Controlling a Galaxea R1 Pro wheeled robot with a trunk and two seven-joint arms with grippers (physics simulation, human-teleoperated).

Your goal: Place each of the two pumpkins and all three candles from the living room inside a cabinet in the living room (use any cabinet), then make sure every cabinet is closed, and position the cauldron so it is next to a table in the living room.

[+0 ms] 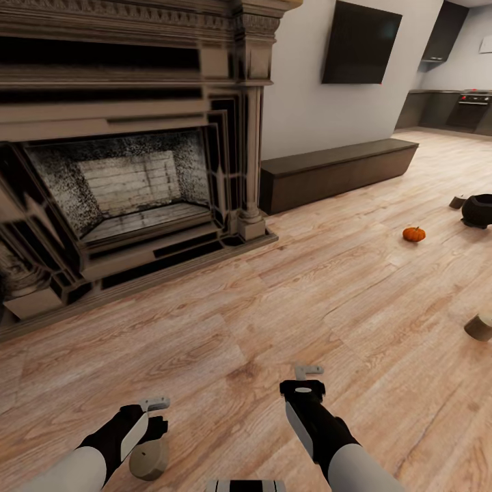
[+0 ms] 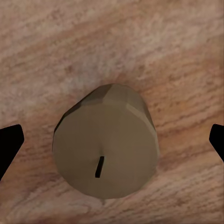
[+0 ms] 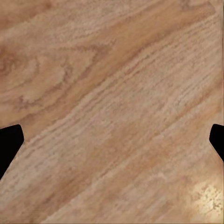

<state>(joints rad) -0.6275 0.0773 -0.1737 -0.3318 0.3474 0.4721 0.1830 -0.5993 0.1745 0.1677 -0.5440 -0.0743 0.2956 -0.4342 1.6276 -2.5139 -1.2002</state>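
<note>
A stout candle (image 2: 106,144) with a dark wick stands on the plank floor, seen from straight above in the left wrist view. My left gripper (image 1: 153,425) hovers over this candle (image 1: 148,460), open, with its fingertips (image 2: 9,144) wide apart on either side. My right gripper (image 1: 305,381) is open above bare floor. An orange pumpkin (image 1: 413,234) lies on the floor to the right. Beyond it stands the black cauldron (image 1: 478,210) with a second candle (image 1: 458,201) beside it. A third candle (image 1: 480,326) shows at the right edge. The long dark cabinet (image 1: 338,171) stands shut against the wall.
A large brick fireplace (image 1: 130,178) with a raised hearth fills the left. A black TV (image 1: 361,42) hangs above the cabinet. A kitchen with a stove (image 1: 471,109) lies at the far right. Wood floor stretches between me and the cabinet.
</note>
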